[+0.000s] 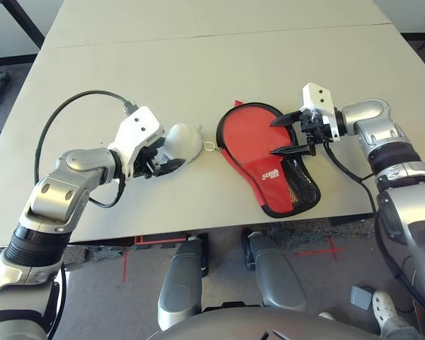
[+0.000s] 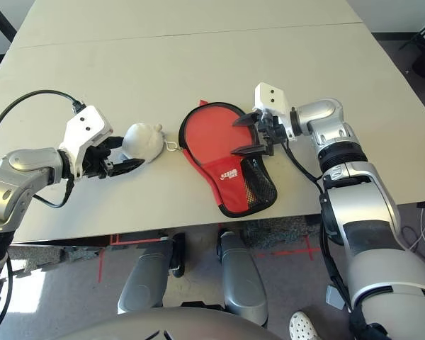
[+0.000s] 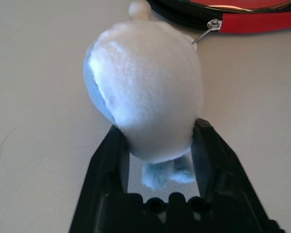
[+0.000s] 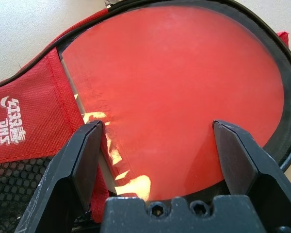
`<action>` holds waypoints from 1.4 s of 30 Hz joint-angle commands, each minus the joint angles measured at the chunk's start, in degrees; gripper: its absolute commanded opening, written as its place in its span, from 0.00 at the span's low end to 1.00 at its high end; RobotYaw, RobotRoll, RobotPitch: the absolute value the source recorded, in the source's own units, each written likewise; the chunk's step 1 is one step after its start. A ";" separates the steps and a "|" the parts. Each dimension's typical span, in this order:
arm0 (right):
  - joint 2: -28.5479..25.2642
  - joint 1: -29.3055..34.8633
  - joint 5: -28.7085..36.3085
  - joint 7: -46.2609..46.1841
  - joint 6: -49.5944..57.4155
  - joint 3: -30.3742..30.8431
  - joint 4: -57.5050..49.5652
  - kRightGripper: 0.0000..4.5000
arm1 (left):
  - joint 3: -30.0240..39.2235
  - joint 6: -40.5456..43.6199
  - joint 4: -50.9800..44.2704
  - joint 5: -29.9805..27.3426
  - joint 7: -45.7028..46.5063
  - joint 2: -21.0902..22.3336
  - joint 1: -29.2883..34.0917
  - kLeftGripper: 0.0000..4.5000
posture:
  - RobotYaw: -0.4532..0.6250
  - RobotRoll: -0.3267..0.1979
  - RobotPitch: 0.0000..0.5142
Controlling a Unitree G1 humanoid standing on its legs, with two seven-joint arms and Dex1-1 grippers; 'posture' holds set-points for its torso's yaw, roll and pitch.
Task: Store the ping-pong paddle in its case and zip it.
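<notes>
left hand (image 1: 171, 166) at fluffy ball (image 1: 183, 141) | right hand (image 1: 289, 136) open over case (image 1: 269, 166)

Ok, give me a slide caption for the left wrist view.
Left gripper closing its fingers around the fluffy white ball, tethered to the red case.

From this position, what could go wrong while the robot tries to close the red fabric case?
1. The left gripper grips the fluffy white ball, joined to the zipper by a thin metal link. A hard pull may drag the whole red paddle-shaped fabric case along instead of zipping it.
2. The right gripper hangs open over the red rubber-faced paddle without pinning the case.
3. The soft ball may slip out.
</notes>
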 commanded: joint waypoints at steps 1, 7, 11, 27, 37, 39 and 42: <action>-0.12 2.46 -2.00 -0.76 0.93 0.99 0.56 1.00 | -0.69 -0.33 1.22 0.44 0.04 -0.73 -0.87 0.27 | 0.53 0.62 0.51; -0.14 3.08 -2.11 -0.91 1.24 0.97 -0.30 1.00 | 0.05 -1.54 4.75 3.01 4.16 -2.78 -4.30 0.00 | 0.52 0.62 0.51; -0.16 3.80 -2.46 -1.28 1.06 1.29 -1.00 1.00 | 0.96 -3.71 10.59 5.83 9.12 -6.09 -10.11 0.00 | 0.52 0.62 0.51; -1.76 9.71 -4.12 -1.93 -0.30 3.48 -7.63 1.00 | -1.16 -20.74 48.20 14.40 18.28 -21.17 -35.68 0.00 | 0.49 0.62 0.52; -2.25 11.52 -3.56 -2.18 1.75 3.60 -11.46 1.00 | 1.07 -38.53 78.60 16.92 26.31 -32.12 -53.04 0.00 | 0.44 0.62 0.53; -2.38 12.09 -3.44 -2.31 2.25 3.60 -12.40 1.00 | 1.34 -40.83 82.15 17.25 27.35 -34.15 -55.21 0.00 | 0.43 0.62 0.53; -2.62 13.09 -3.24 -2.55 3.00 3.58 -13.85 1.00 | 1.82 -43.24 86.13 17.45 28.89 -37.62 -57.86 0.00 | 0.42 0.62 0.53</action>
